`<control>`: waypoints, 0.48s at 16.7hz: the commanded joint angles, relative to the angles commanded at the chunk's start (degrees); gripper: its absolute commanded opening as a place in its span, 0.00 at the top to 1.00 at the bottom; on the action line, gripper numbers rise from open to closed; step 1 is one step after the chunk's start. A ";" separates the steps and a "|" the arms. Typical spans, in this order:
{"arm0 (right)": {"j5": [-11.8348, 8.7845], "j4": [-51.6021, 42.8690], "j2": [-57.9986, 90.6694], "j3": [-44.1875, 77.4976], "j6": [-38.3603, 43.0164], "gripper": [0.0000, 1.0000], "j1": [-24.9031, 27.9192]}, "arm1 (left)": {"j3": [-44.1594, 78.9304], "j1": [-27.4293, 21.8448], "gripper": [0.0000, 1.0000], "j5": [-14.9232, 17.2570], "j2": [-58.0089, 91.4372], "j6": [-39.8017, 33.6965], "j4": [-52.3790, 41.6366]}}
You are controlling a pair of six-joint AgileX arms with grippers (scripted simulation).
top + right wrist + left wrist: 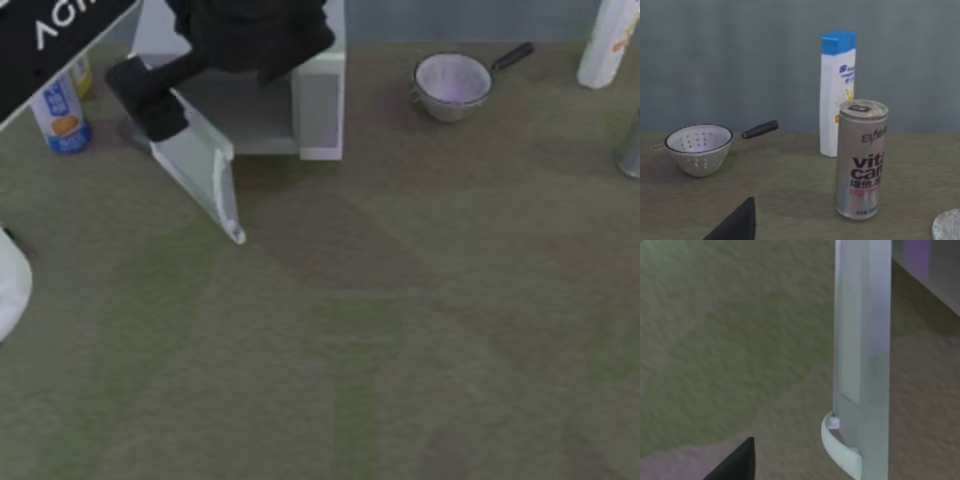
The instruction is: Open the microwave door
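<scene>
Microwave [320,95] at the far left of the desk [400,350], its door [200,165] swung out to the near left at an angle, well away from the cavity. The door's free edge, with the white handle [222,185], points to the near side; its hinged end lies under the left arm. The left pincer [150,100] sits at the door's far end; just how it lies to the panel, and whether it touches it, the top view does not settle. Its fingers are open. The left wrist view looks along the door's edge [862,355] with the curved handle [840,450] at its side, and only one dark fingertip [737,465] shows at the frame's corner, apart from the door.

The right arm is outside the top view. Its wrist view also shows one dark fingertip [737,225], so the state of the right pincer cannot be told.

Elsewhere: a white colander [455,85] with a black handle to the right of the microwave, a white bottle [608,42] at the far right, and a silver can [860,160] near that bottle. A blue-and-white can [62,118] stands left of the door.
</scene>
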 joint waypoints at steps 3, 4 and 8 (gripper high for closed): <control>0.00 0.00 0.00 0.00 0.00 0.00 0.00 | -10.11 1.52 0.00 0.17 -2.03 1.52 8.47; 0.00 0.00 0.00 0.00 0.00 0.00 0.00 | -13.10 1.98 0.00 0.22 -2.59 2.00 11.03; 0.00 0.00 0.00 0.00 0.00 0.00 0.00 | -19.65 3.10 0.00 0.35 -3.75 3.24 17.10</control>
